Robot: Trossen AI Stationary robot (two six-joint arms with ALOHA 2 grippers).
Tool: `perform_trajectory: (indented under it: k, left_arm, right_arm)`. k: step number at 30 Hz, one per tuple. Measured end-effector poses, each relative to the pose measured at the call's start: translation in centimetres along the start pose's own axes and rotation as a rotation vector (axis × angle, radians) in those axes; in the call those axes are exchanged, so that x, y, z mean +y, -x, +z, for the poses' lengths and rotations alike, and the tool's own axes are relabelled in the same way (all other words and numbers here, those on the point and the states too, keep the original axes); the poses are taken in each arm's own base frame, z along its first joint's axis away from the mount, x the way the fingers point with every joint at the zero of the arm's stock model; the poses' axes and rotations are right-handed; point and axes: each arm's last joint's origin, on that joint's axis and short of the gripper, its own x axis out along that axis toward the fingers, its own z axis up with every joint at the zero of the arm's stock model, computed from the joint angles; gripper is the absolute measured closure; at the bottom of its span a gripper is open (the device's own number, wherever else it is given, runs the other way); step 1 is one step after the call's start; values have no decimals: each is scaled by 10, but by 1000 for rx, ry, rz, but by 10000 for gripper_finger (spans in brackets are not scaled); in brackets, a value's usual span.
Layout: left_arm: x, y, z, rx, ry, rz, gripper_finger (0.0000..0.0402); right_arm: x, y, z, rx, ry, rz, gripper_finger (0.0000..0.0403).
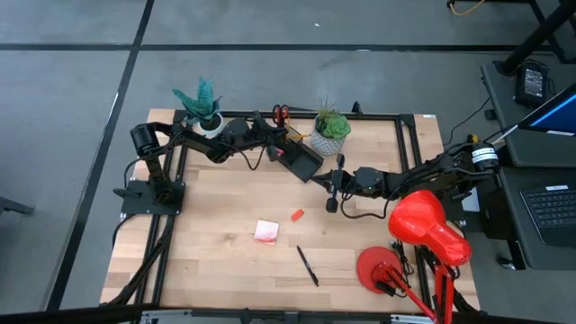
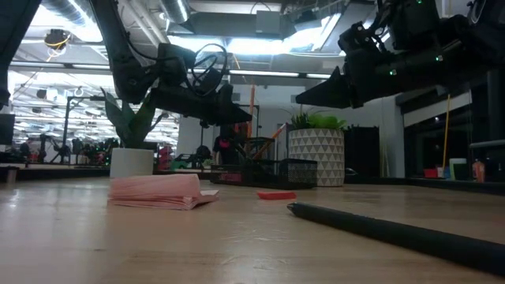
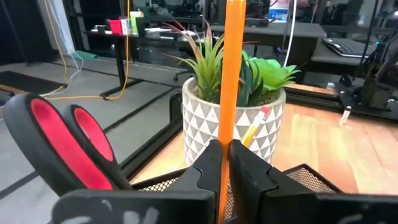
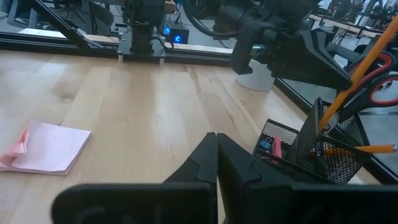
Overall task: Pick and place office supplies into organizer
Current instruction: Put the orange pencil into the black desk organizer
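On table: 1 pen (image 1: 308,265), 1 eraser (image 1: 297,214)

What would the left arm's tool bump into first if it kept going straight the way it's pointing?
Probably the plant in the patterned white pot. The left tool, shut on the orange pencil over the black mesh organizer, points straight at it, though depth is hard to judge.

pencil (image 3: 234,68) orange | scissors (image 3: 59,134) red/blk | sticky pad (image 4: 43,147) pink | organizer (image 4: 314,152) blk mesh

A robotics lab: black-framed wooden workbench (image 1: 225,270), a laptop (image 1: 551,209) alongside, more equipment benches beyond.
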Motion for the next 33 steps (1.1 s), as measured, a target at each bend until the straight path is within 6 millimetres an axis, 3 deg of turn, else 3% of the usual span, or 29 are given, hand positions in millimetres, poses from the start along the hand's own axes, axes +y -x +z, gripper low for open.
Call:
perform_trajectory:
  k: [9, 27, 33]
  left_arm:
    - [0, 0, -1, 9, 4, 1, 383]
    - [1, 0, -1, 9, 27, 22, 321]
    - [2, -6, 10, -33, 21, 52, 322]
  right_arm:
    - [0, 0, 1, -8, -2, 0, 395]
    - [0, 0, 1, -8, -2, 0, 395]
    - [0, 0, 1, -8, -2, 0, 395]
